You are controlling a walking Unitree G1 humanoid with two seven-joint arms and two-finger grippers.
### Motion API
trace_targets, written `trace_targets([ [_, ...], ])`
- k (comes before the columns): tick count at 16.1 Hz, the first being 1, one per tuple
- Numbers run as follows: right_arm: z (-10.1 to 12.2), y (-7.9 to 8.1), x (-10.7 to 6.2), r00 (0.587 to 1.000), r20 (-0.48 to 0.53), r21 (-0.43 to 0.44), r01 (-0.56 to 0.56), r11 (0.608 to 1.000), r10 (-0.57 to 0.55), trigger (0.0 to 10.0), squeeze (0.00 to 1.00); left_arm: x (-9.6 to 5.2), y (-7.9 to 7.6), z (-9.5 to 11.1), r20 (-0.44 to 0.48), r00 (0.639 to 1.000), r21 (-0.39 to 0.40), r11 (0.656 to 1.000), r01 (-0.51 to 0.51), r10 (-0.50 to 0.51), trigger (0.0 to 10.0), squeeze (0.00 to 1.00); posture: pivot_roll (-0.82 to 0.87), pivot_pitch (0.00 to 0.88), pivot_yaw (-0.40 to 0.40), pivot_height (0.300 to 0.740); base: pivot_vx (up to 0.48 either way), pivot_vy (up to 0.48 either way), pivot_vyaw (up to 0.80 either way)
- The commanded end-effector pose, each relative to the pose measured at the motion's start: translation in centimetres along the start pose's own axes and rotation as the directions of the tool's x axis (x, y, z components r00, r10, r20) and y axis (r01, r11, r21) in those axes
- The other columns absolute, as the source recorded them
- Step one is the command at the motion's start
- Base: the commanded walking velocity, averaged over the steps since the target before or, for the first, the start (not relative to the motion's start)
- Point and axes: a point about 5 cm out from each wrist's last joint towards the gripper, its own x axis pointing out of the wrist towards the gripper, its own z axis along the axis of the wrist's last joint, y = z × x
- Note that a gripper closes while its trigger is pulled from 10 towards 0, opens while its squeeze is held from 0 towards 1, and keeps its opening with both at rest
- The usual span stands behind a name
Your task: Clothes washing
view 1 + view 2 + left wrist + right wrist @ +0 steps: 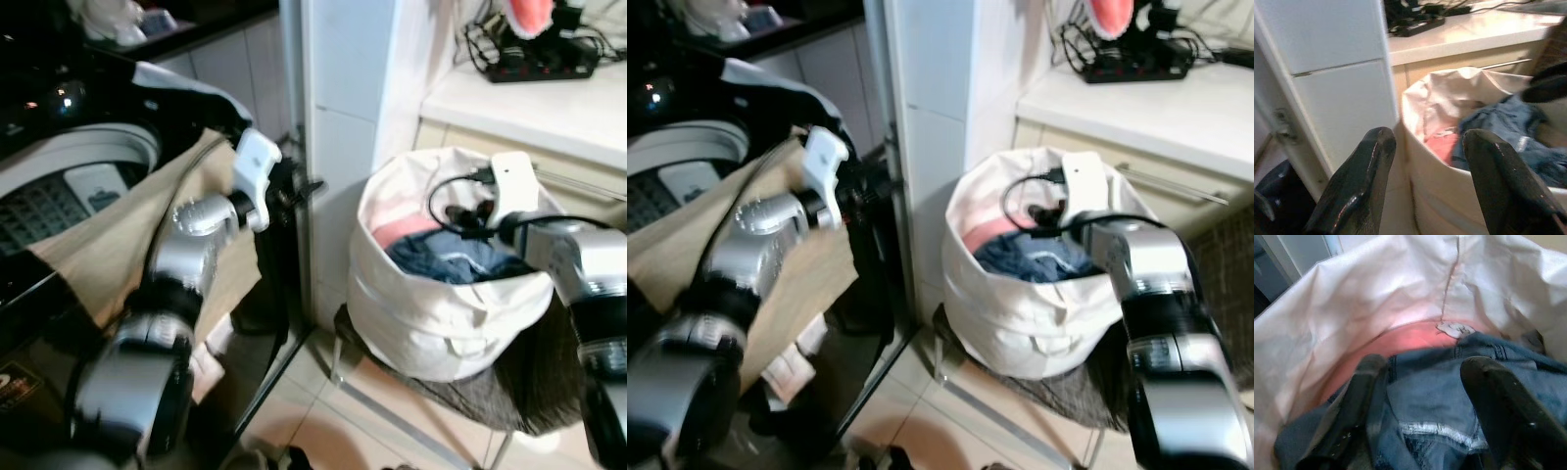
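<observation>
A white fabric laundry bag (431,333) stands on a low stool by the counter, holding blue jeans (460,262) over a pink garment (402,231). My right gripper (1420,367) is down inside the bag's mouth, open, its two fingers above the jeans (1435,401) with nothing between them. My left gripper (1425,142) is open with nothing in it, held up beside the white pillar and pointing toward the bag (1449,196). To the left is the top-loading washing machine (88,166), with a beige cloth (127,235) draped over its front edge.
A white tiled pillar (343,88) separates the washer from the bag. Behind the bag is a white countertop (529,103) carrying a black power strip (539,61) and cables. A dark mat (519,392) hangs under the bag. Pale floor tiles (323,411) lie in front.
</observation>
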Motion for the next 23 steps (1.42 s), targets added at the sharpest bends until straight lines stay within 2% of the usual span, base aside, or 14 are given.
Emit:
trace_targets([
  [1, 0.8, -0.1, 0.7, 0.999, 0.036, -0.014, -0.033, 0.999, 0.033, 10.0, 1.00, -0.3, -0.9, 0.9, 0.001, 0.999, 0.044, 0.998, 0.043, -0.043, 10.0, 0.00, -0.02, 0.000, 0.050, 0.740, 0.000, 0.000, 0.00],
  [4, 0.3, -0.3, 1.3, 0.999, -0.014, -0.017, -0.034, 0.999, 0.034, 10.0, 1.00, -1.0, -1.8, 1.7, 0.002, 0.997, 0.079, 0.994, 0.079, -0.079, 10.0, 0.00, 0.02, 0.000, 0.044, 0.740, 0.000, 0.000, 0.00],
  [5, -0.1, -0.4, 1.5, 0.998, -0.047, -0.019, -0.033, 0.999, 0.032, 10.0, 1.00, -1.4, -2.3, 2.0, -0.011, 0.992, 0.082, 0.989, 0.122, -0.122, 10.0, 0.00, 0.03, 0.000, 0.044, 0.740, 0.000, 0.000, 0.00],
  [7, -1.6, -0.5, 2.0, 0.990, -0.142, -0.038, -0.016, 0.999, 0.011, 10.0, 1.00, -2.6, -3.9, 2.3, -0.090, 0.968, 0.087, 0.967, 0.240, -0.233, 10.0, 0.00, 0.05, 0.000, 0.051, 0.740, 0.000, 0.000, 0.00],
  [8, -2.5, -0.4, 2.3, 0.984, -0.179, -0.076, -0.001, 0.997, -0.013, 10.0, 1.00, -3.0, -4.5, 2.3, -0.122, 0.958, 0.087, 0.959, 0.270, -0.258, 10.0, 0.00, 0.06, 0.000, 0.055, 0.740, 0.000, 0.000, 0.00],
  [10, -3.0, -0.3, 2.5, 0.983, -0.184, -0.070, 0.000, 0.998, -0.013, 10.0, 1.00, -3.1, -4.7, 2.5, -0.126, 0.958, 0.087, 0.960, 0.268, -0.256, 10.0, 0.00, 0.06, 0.000, 0.061, 0.740, 0.000, 0.000, 0.00],
  [11, -3.7, 0.1, 2.8, 0.989, -0.149, -0.074, -0.002, 0.997, -0.009, 10.0, 1.00, -2.8, -4.3, 2.9, -0.116, 0.974, 0.096, 0.974, 0.204, -0.193, 10.0, 0.00, 0.08, 0.000, 0.067, 0.740, 0.000, 0.000, 0.00],
  [13, -4.4, 0.0, 2.9, 0.988, -0.154, -0.058, 0.018, 0.998, -0.027, 10.0, 0.00, -2.9, -4.3, 3.3, -0.115, 0.978, 0.100, 0.978, 0.184, -0.172, 10.0, 0.00, 0.09, 0.000, 0.068, 0.740, 0.000, 0.000, 0.00],
  [16, -6.2, -0.2, 2.9, 0.976, -0.207, -0.123, 0.037, 0.992, -0.062, 10.0, 0.00, -3.3, -4.5, 3.3, -0.133, 0.980, 0.113, 0.980, 0.163, -0.147, 10.0, 0.00, 0.11, 0.000, 0.066, 0.740, 0.000, 0.000, 0.00],
  [17, -6.6, -0.3, 2.9, 0.975, -0.208, -0.117, 0.051, 0.992, -0.075, 10.0, 0.00, -3.4, -4.7, 3.3, -0.135, 0.980, 0.114, 0.980, 0.161, -0.146, 10.0, 0.00, 0.12, 0.000, 0.063, 0.740, 0.000, 0.000, 0.00],
  [20, -6.4, -0.1, 3.1, 0.986, -0.143, -0.077, 0.077, 0.994, -0.087, 10.0, 0.00, -3.2, -5.0, 3.6, -0.087, 0.992, 0.080, 0.992, 0.097, -0.090, 10.0, 0.00, 0.13, 0.000, 0.061, 0.740, 0.000, 0.000, 0.00],
  [21, -6.3, 0.0, 3.1, 0.988, -0.133, -0.101, 0.069, 0.992, -0.082, 10.0, 0.00, -3.1, -4.7, 3.0, -0.092, 0.995, 0.079, 0.996, 0.032, -0.025, 10.0, 0.00, 0.12, 0.000, 0.065, 0.740, 0.000, 0.000, 0.00],
  [23, -5.8, -0.2, 3.1, 0.989, -0.101, -0.137, 0.095, 0.986, -0.110, 10.0, 0.00, -2.9, -4.4, 2.9, -0.084, 0.996, 0.086, 0.996, -0.027, 0.035, 10.0, 0.00, 0.12, 0.000, 0.063, 0.740, 0.000, 0.000, 0.00],
])
